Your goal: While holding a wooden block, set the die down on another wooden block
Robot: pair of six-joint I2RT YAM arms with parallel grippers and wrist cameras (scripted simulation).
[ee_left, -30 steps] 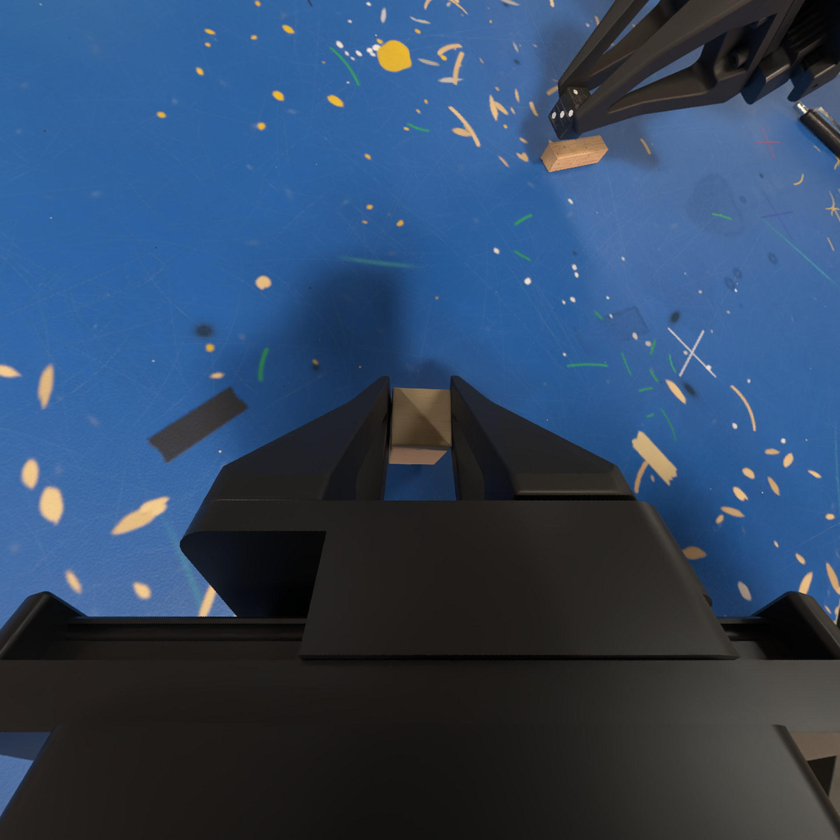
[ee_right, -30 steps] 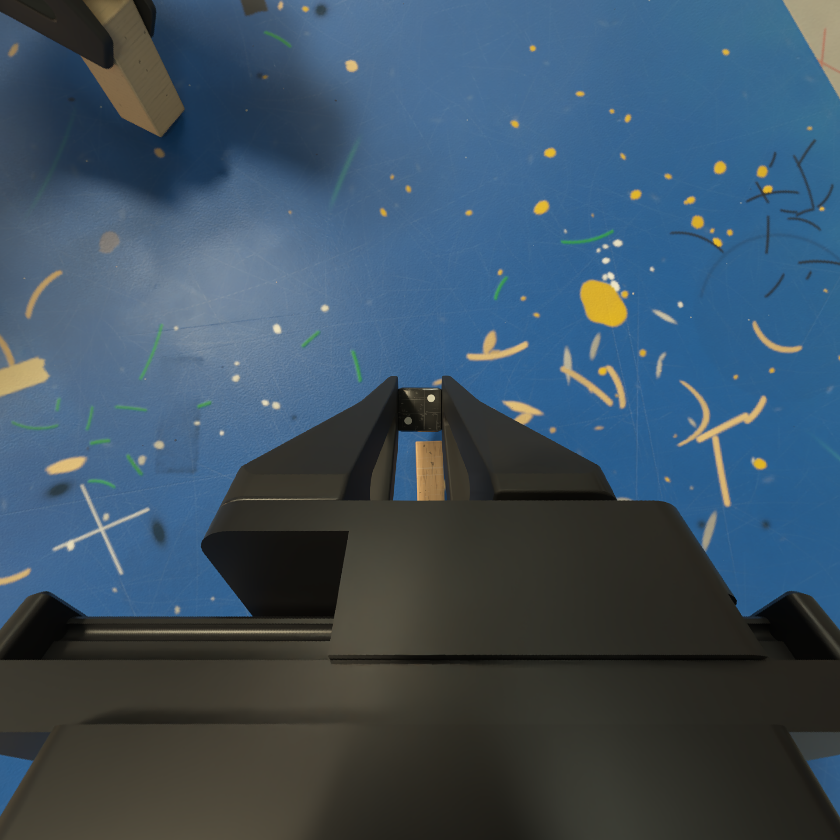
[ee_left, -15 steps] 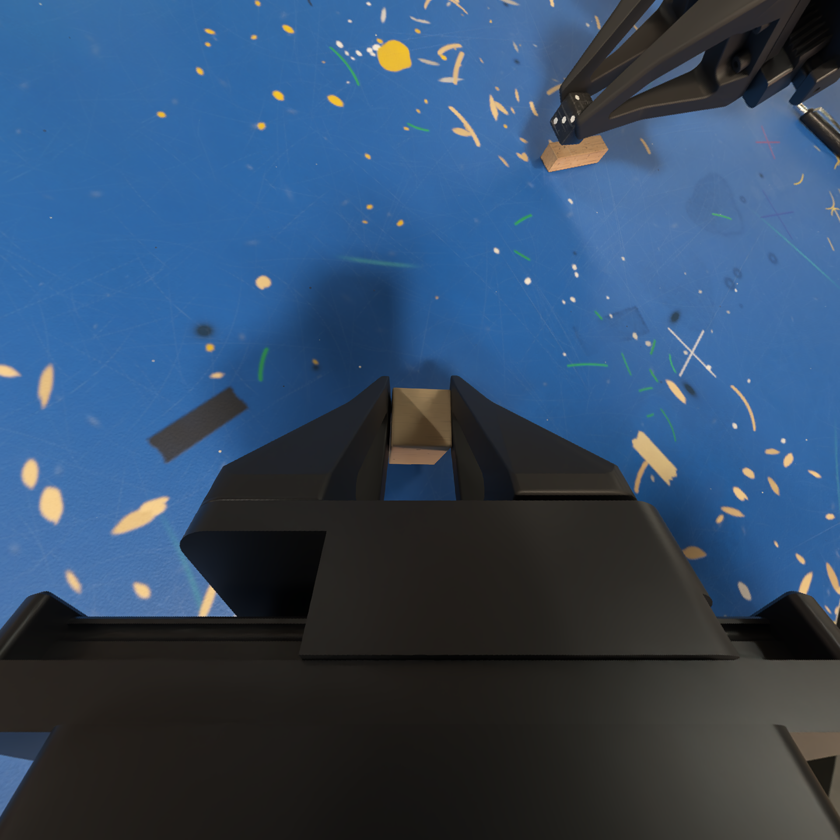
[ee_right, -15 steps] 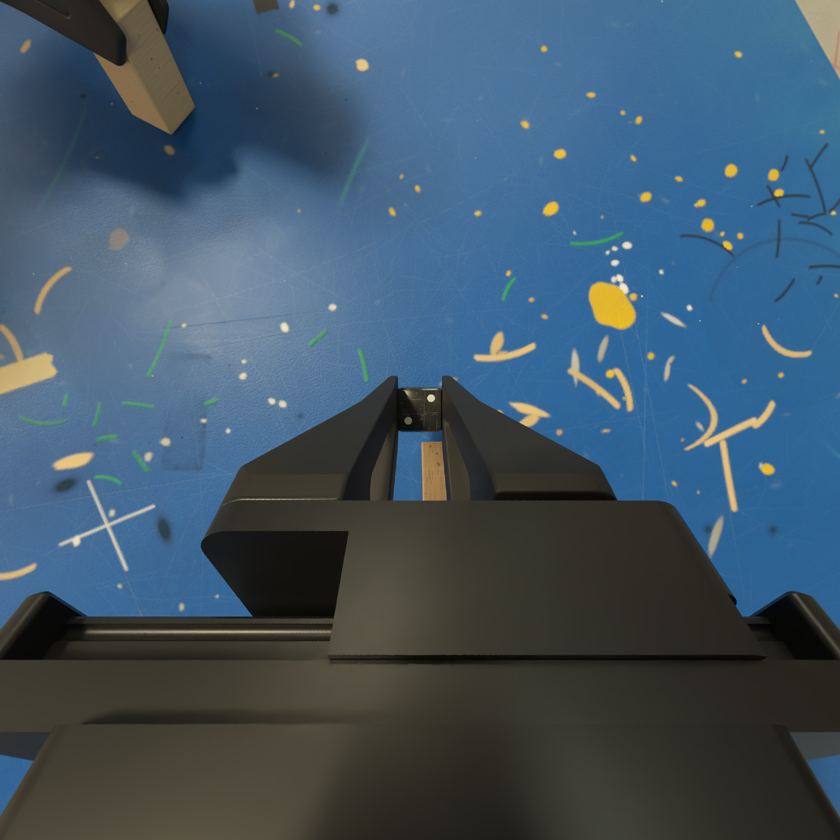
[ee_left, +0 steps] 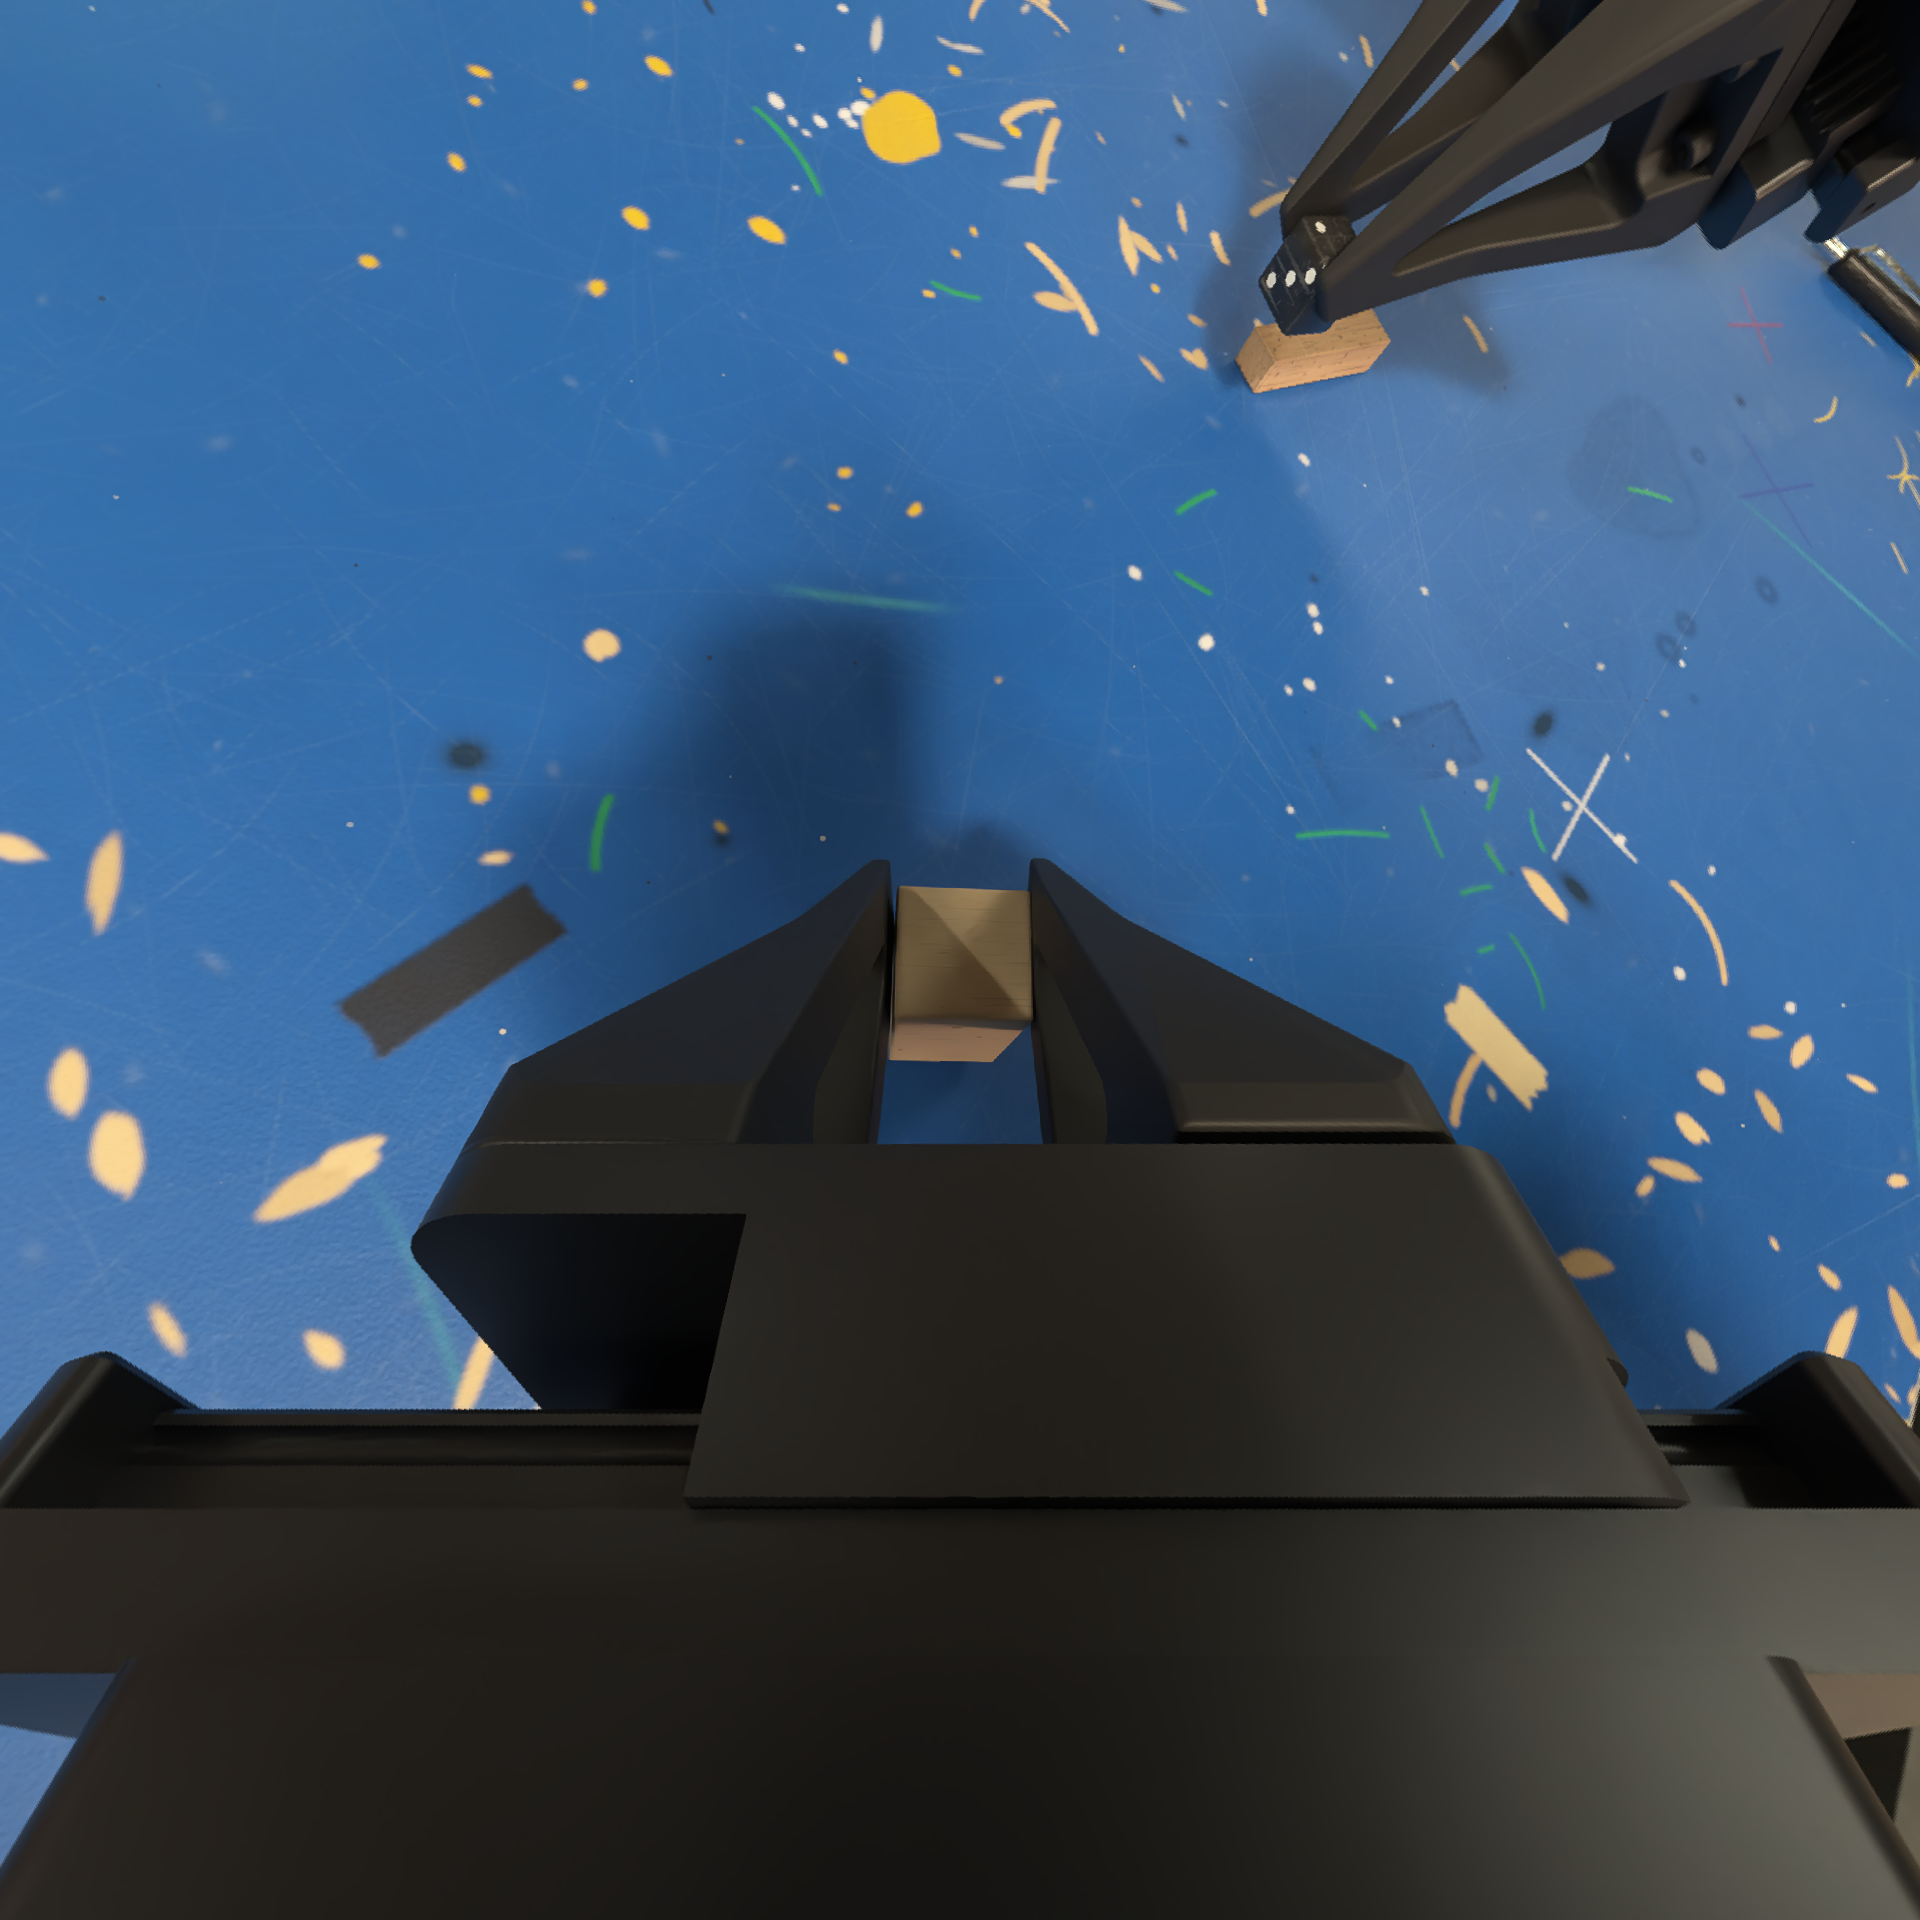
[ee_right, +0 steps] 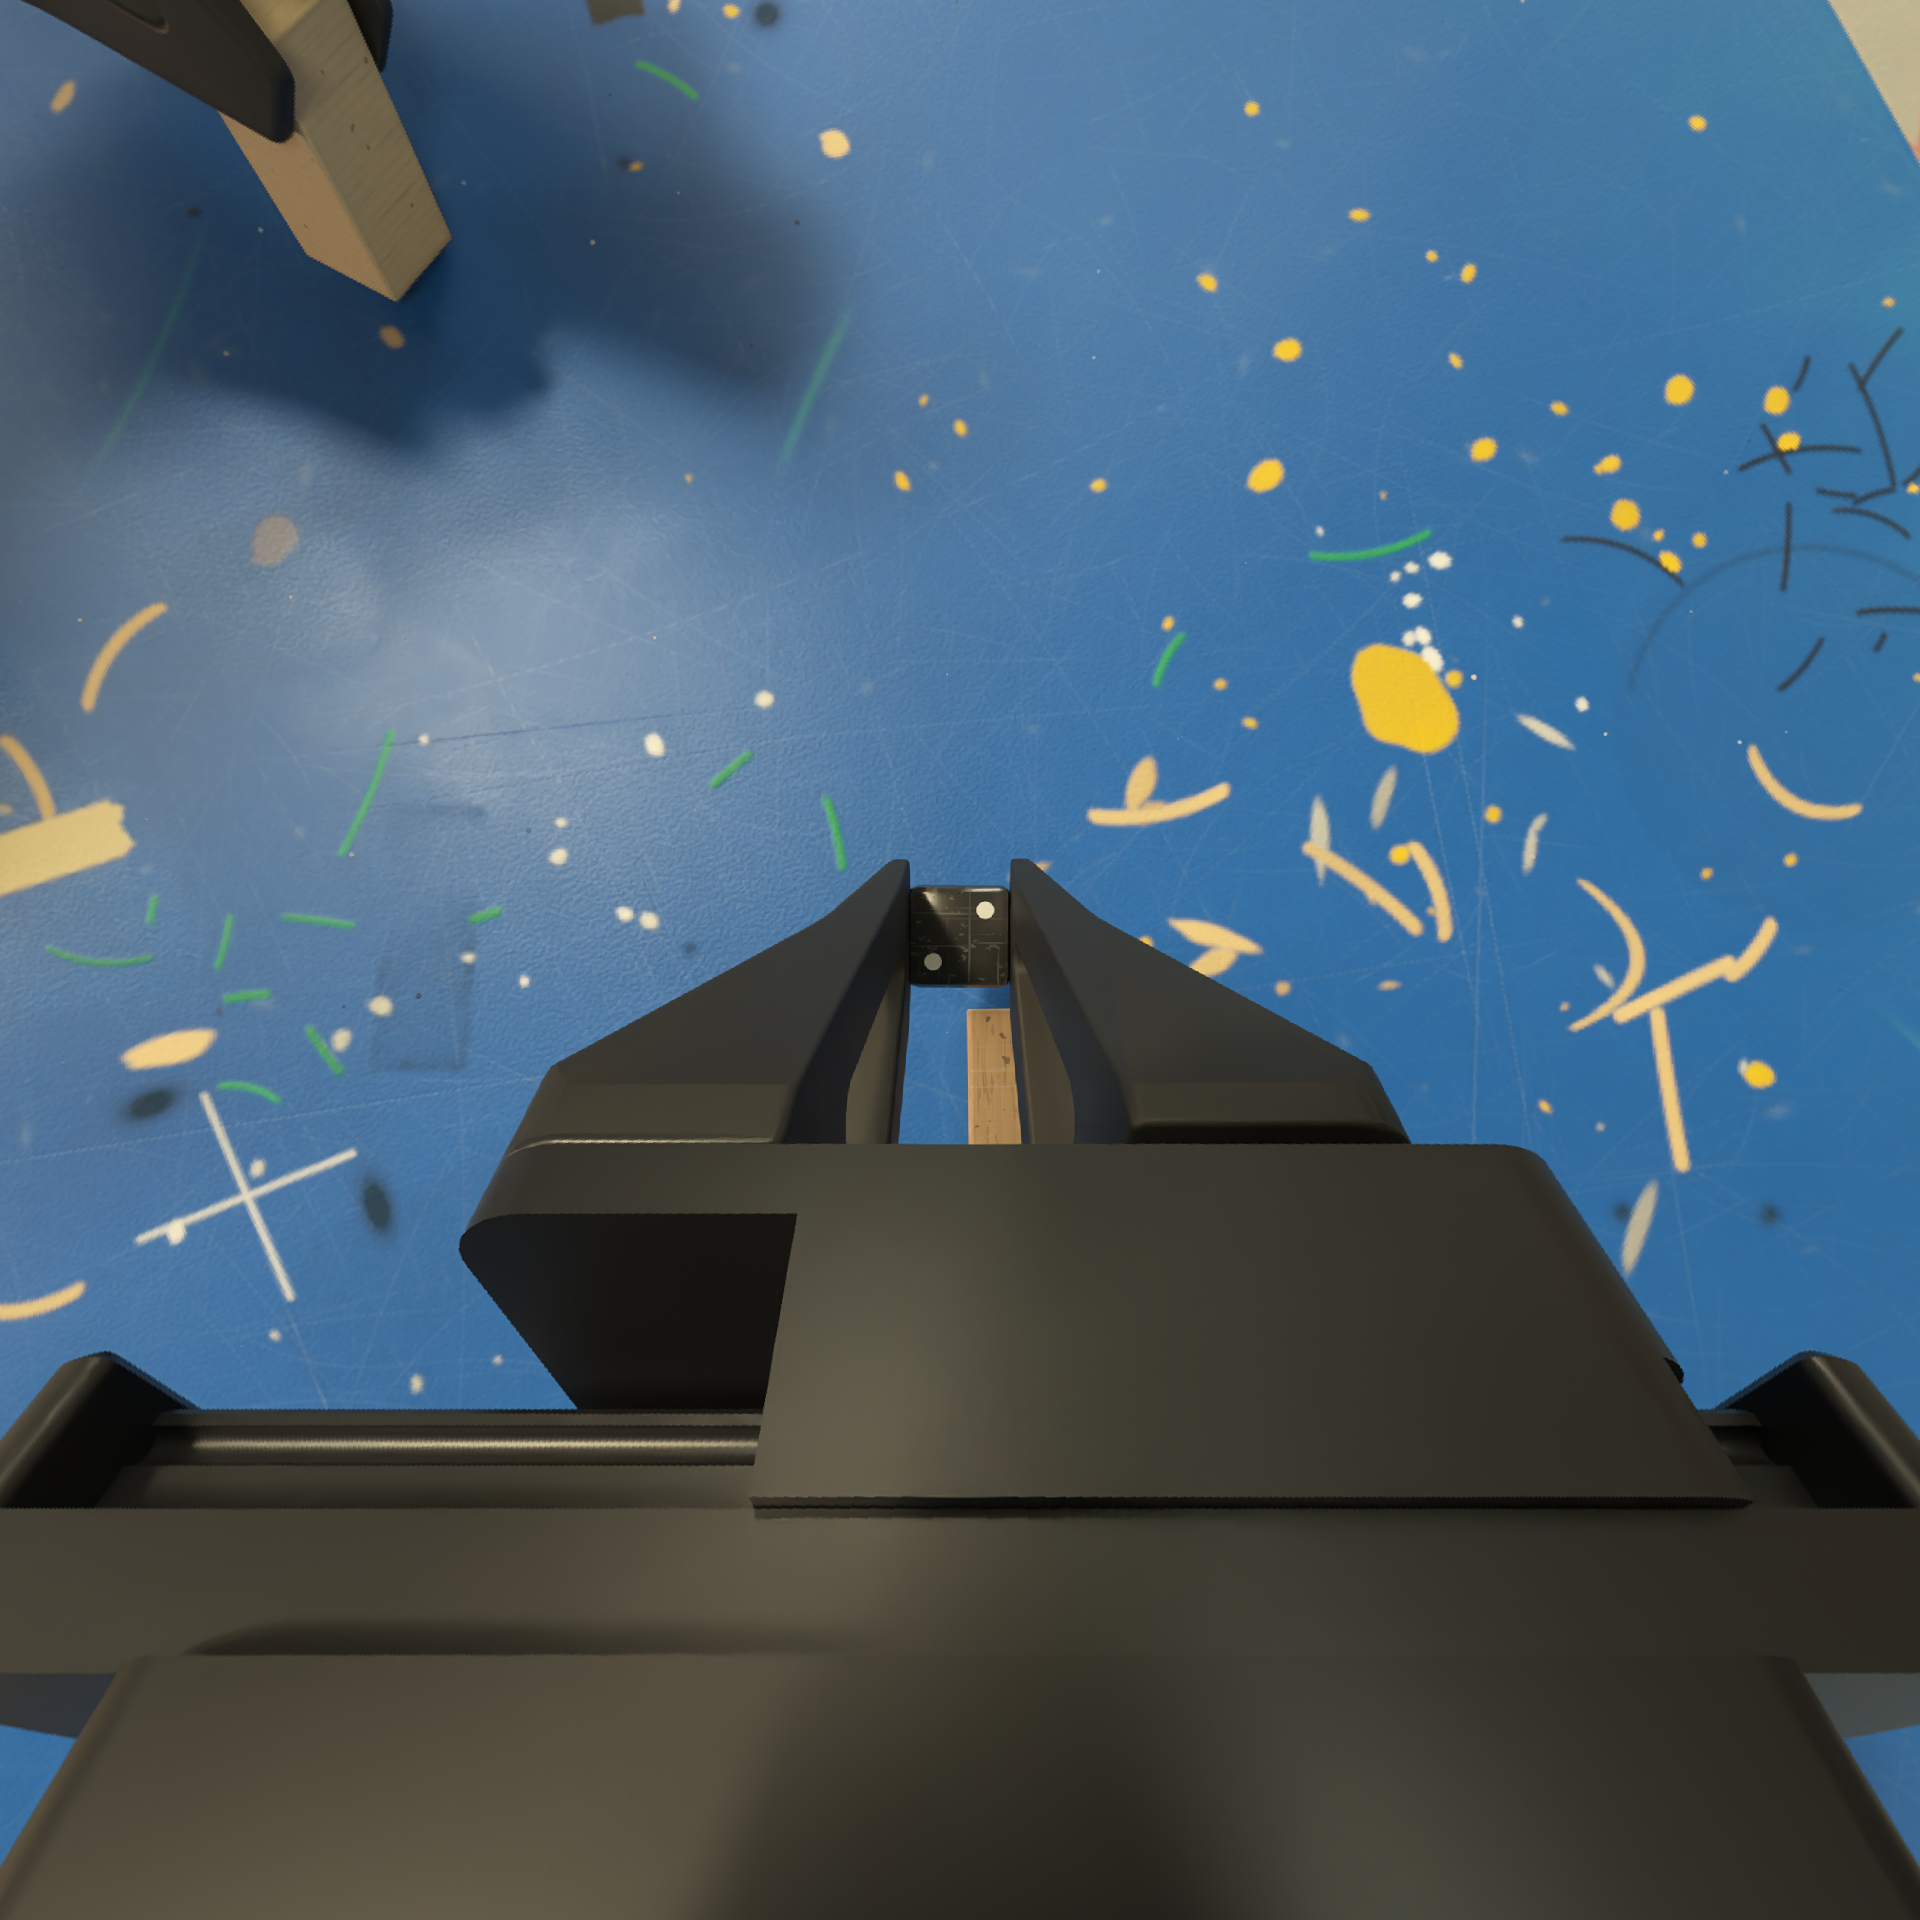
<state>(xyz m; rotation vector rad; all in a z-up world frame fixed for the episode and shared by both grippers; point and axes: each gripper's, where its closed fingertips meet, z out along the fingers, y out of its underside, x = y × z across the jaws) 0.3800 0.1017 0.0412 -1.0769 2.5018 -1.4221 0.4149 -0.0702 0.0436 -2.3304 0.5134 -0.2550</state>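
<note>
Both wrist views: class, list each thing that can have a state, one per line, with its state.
Left pincer: shut on the pale wooden block, held above the mat.
Pale wooden block: gripped, off the mat.
Right pincer: shut on the die.
Die: gripped, at or just above the flat wooden block; contact unclear.
Flat wooden block: lying on the blue mat, free.

Each wrist camera sits behind its own claw, looking forward and down along the fingers at the blue table (ee_left: 520, 468) some way beyond the fingertips. The left view catches the right gripper (ee_left: 1311, 272) far ahead to the right; the right view catches the left gripper's held block (ee_right: 353, 177) far ahead to the left.
</note>
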